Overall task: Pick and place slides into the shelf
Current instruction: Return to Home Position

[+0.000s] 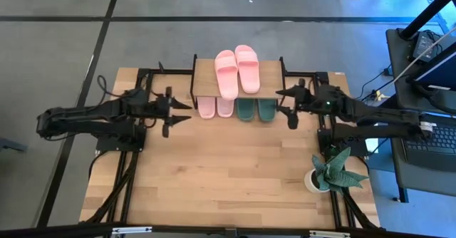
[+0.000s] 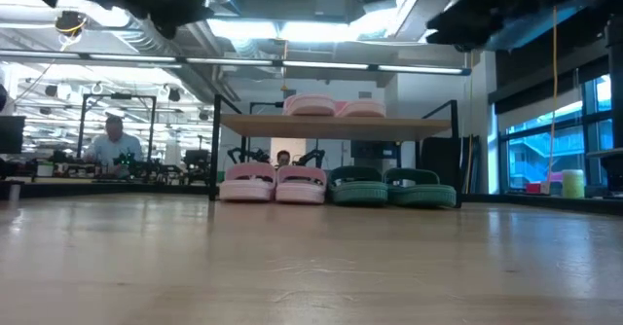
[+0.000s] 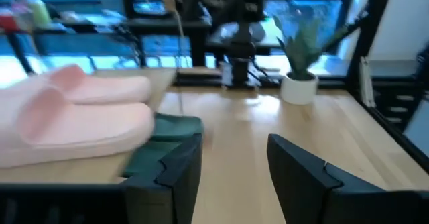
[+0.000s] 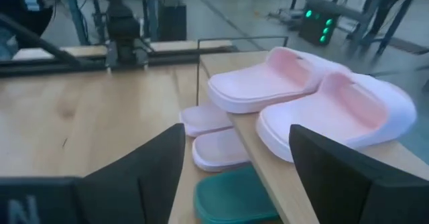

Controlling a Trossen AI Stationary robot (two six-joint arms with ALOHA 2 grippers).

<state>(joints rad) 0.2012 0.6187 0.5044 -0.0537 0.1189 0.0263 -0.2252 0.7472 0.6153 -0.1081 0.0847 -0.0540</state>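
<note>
Nearest you, the potted plant (image 1: 330,172) sits at the counter's (image 1: 228,181) front right, close under the right arm (a low retreat could tip it). Midway back, your left pincer (image 1: 179,112) and right pincer (image 1: 286,107) hang partly open and empty, flanking the shelf (image 1: 203,70); swing either inward and you'd likely clip its legs. Farthest, one pink pair (image 1: 215,107) and the green pair (image 1: 256,110) sit under the board. The other pink pair (image 1: 237,70) lies on top, overhanging the back, so a jolt might drop it.

Black jointed arms (image 1: 92,117); angular dark fingers (image 4: 141,174); green wrist light (image 1: 328,103).
</note>
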